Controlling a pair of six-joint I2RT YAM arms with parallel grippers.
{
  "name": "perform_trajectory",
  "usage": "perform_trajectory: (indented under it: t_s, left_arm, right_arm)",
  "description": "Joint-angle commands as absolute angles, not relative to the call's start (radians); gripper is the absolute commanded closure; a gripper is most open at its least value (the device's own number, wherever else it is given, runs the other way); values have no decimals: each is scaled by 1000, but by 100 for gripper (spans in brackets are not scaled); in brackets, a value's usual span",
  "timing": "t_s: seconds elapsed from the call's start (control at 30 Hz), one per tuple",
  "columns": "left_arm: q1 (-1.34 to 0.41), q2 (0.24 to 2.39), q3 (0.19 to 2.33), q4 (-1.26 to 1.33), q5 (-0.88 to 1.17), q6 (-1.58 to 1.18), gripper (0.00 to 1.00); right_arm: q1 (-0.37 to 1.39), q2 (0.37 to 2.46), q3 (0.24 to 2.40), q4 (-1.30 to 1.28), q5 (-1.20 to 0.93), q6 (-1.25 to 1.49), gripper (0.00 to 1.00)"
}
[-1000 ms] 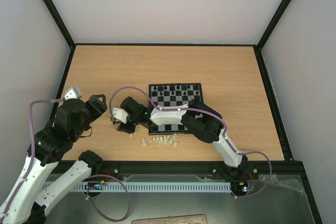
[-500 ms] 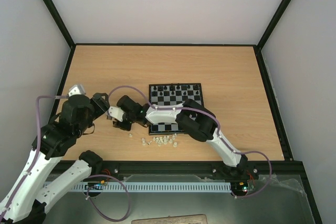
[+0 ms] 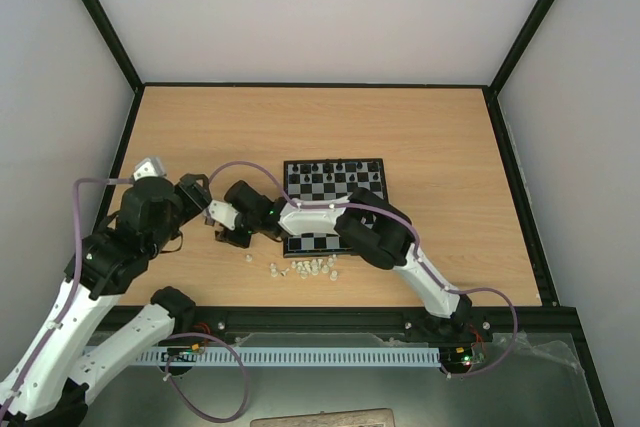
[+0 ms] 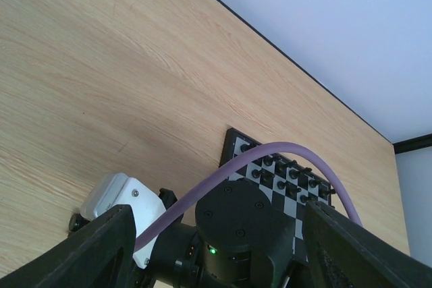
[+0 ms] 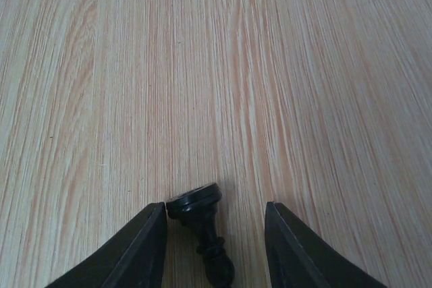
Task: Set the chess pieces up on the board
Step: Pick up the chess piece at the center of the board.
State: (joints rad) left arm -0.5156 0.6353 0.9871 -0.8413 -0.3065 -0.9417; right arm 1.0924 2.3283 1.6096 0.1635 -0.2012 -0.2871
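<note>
There was one board (image 3: pixel 368 195), with about a dozen black pieces (image 3: pixel 322 166) countable along its far rows. One more black piece (image 5: pixel 202 234) lay between the fingers of the right gripper (image 5: pixel 214 210). Roughly ten whitish pieces (image 3: pixel 305 268) clustered near that gripper, too bunched for a sure count. Grippers numbered two, counting the left gripper (image 4: pixel 216 241).

the table (image 5: pixel 202 65) is pale wood-grain, smooth and matt; the chess piece (image 5: pixel 196 202) is black glossy plastic (its base catches light); the purple cable (image 4: pixel 283 148) looks smooth, rubbery.
</note>
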Motion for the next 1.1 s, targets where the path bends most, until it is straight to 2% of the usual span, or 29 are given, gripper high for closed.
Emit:
perform_trajectory:
  t_s: [0.0, 0.3, 0.5, 0.67, 0.83, 1.07]
  left_arm:
    - [-511, 652, 987, -818, -307, -919, 29]
    - [-511, 663, 988, -807, -306, -914, 29]
    - [-511, 666, 974, -794, -302, -913, 29]
    - [-511, 667, 959, -768, -293, -906, 29]
    - [-509, 620, 947, -685, -242, -835, 21]
    - [-509, 634, 968, -536, 49, -670, 14]
  right_arm:
    - [1075, 2336, 1546, 98, -144, -286, 61]
    - [1060, 2333, 1543, 85, -163, -273, 76]
    - [1056, 2321, 1538, 59, -170, -243, 93]
    - [1034, 2217, 1516, 37, -222, -158, 95]
    - [969, 2038, 1446, 15, -338, -53, 96]
    - [897, 1744, 1330, -126, -498, 48, 96]
